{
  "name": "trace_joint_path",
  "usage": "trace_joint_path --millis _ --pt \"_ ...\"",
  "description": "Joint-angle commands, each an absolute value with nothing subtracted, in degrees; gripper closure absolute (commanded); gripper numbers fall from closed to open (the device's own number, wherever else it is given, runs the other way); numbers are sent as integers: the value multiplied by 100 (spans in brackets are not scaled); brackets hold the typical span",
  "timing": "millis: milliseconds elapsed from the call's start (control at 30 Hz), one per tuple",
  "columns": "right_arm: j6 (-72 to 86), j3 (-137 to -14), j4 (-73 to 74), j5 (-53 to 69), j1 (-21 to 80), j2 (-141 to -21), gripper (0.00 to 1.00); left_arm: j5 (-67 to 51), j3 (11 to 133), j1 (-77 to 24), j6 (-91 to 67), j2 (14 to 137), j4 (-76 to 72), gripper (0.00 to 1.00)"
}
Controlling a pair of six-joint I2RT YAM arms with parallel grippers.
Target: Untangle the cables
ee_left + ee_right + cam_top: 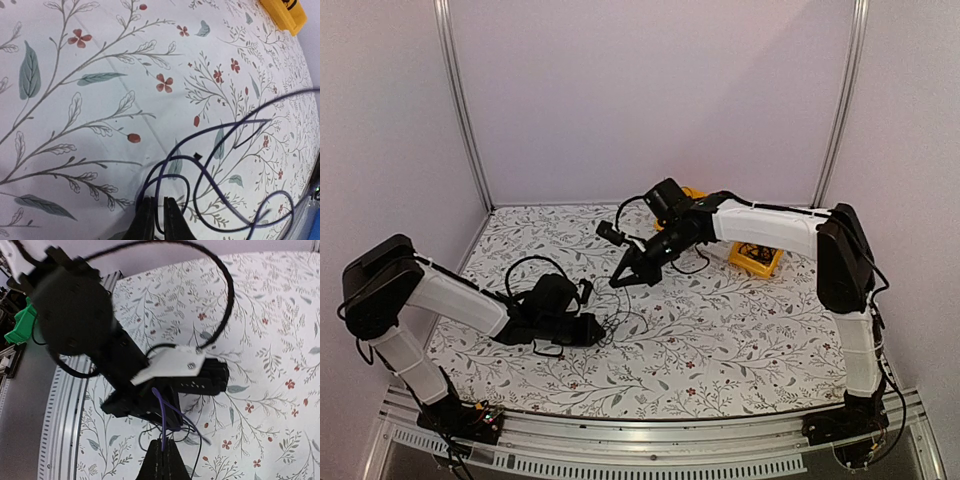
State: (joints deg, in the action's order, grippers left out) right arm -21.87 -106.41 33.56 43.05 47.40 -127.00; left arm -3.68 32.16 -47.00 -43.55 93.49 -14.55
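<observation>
Left jaws clench thin, glossy cables (pixel 159 210) (loops just ahead). Right jaws pinch one strand (pixel 161 420); floral surface (pixel 280 315) below.

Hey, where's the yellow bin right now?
In the top view, the yellow bin sits on the table's far right, partly hidden behind the right arm.

Pale walls (pixel 650 100), floral tablecloth (pixel 740 350), aluminium corner posts (pixel 461 110)

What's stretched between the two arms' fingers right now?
A thin dark cable strand, pinched in the right fingers and running down to the left fingers, with only flowered tablecloth beneath. The right wrist view shows it best.
</observation>
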Motion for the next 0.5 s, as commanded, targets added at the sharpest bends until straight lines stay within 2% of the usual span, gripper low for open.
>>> trace_joint_path --millis 0,133,333,467 --pt "-2379 -10859 3499 5475 4626 -11189 100 -278 3326 -4593 -4229 9726 -1352 95" --pt "-2373 -11276 3686 5849 4514 -10651 100 -336 3420 -4539 -4156 9988 -1354 96" --pt "-2284 -12430 3955 5963 4177 -10304 100 -389 3536 -4451 -4061 10192 -1280 97" --pt "-2191 -12723 3880 5801 3960 -10121 100 -379 3568 -4376 -4008 10202 -1179 97"
